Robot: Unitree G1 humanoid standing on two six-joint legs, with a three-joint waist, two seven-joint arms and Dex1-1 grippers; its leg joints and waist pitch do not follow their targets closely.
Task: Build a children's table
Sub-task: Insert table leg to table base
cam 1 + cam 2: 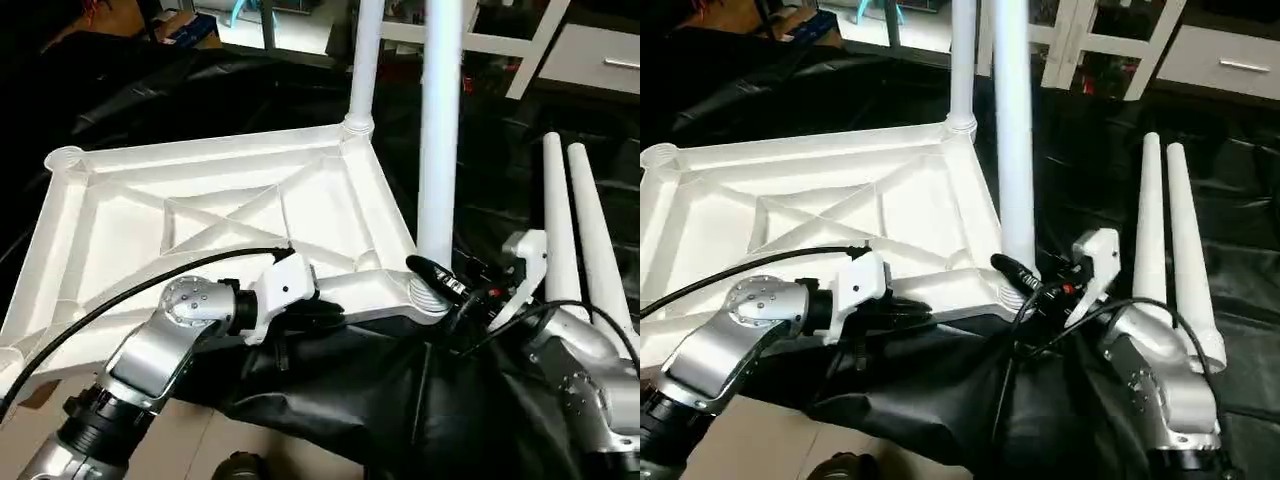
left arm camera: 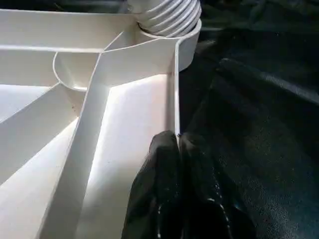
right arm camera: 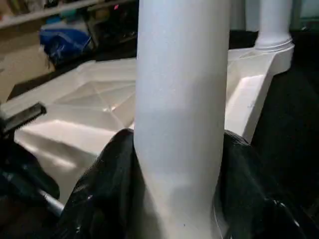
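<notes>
Black cloth [image 1: 330, 400] drapes the whole work table, and on it lies the white tabletop [image 1: 200, 215], flipped underside up, its X-shaped ribs plain to see. Over at the far left corner there's an open round socket [image 1: 64, 158] with nothing in it. Coming in from the left, the left hand [image 2: 178, 144] sits at the tabletop's near edge, and the left wrist view tells the story: the black fingers [image 2: 159, 189] are pinched tight together on the thin upright rim wall, one inside it, one outside against the cloth. Moving toward the middle, a first leg [image 1: 364, 60] stands upright in the far corner socket. Next to it, nearer the camera, a second leg [image 1: 438, 120] rises from the near right corner socket [image 1: 425, 295], its ribbed base visible right at the socket's mouth. The right hand [image 3: 177, 164] is on that one, half open with its black fingers [image 3: 104, 174] either side of the tube low down, hugging it close. Further right, two more legs [image 1: 580, 220] lie side by side on the cloth, with a narrow gap between them, just behind the right arm. White shelving [image 1: 1110, 40] lines the background behind the table.
</notes>
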